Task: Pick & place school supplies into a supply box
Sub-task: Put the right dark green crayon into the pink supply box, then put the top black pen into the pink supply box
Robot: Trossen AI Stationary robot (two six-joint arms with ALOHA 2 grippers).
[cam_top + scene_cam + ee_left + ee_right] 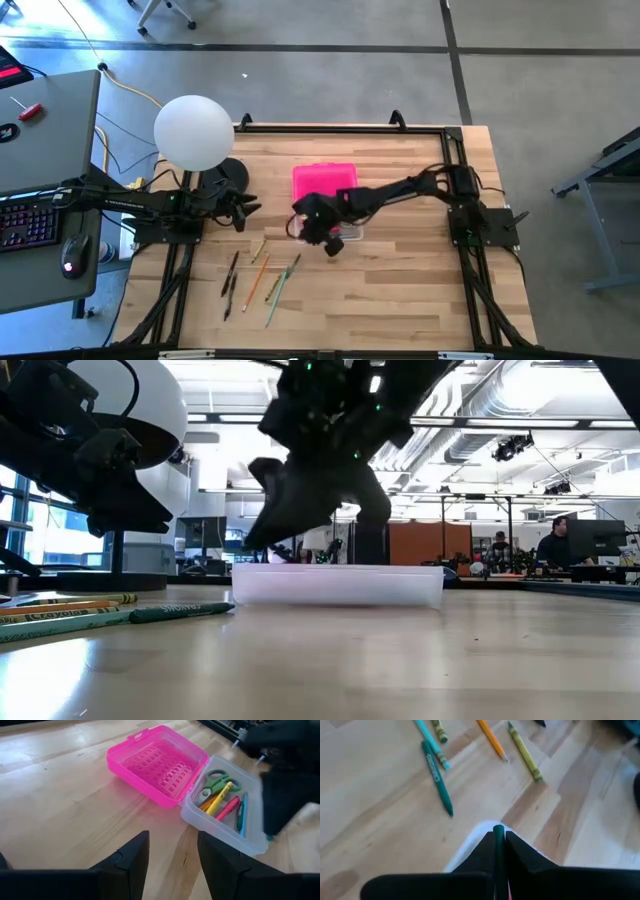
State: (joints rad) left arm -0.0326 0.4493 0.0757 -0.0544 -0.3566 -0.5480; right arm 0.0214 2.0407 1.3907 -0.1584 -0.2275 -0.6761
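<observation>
We see the supply box (220, 827) lying open near the middle of the wooden table (400, 300). Its clear tray sits beside its bright pink lid (157, 765), which is folded back flat on the wood, inner side up. Inside the tray lie green-handled scissors (218, 781), a yellow marker (220, 799), a pink pen (228, 808), a teal pen (241, 815) and something orange we cannot name. In the low view the tray shows as a pale translucent wall on the tabletop.

Directly above the tray hangs the right gripper (498, 836), its arm reaching in from the table's right side. Its two dark fingers are pressed together on a thin green pen (498, 855), which stands between them with its tip pointing down at the tray's corner.

More supplies rest loose on the table in front of the box, a little toward the left arm's side: from above we count several pencils and pens (258, 275) scattered at angles. The right wrist view shows a dark green marker (437, 777), a light teal pen (431, 742), an orange pencil (491, 740) and an olive crayon (524, 752) among them.

The left gripper (172, 852) waits near the table's left edge, facing the box, fingers spread apart and holding nothing. Beside that arm stands a white globe lamp (193, 132).
</observation>
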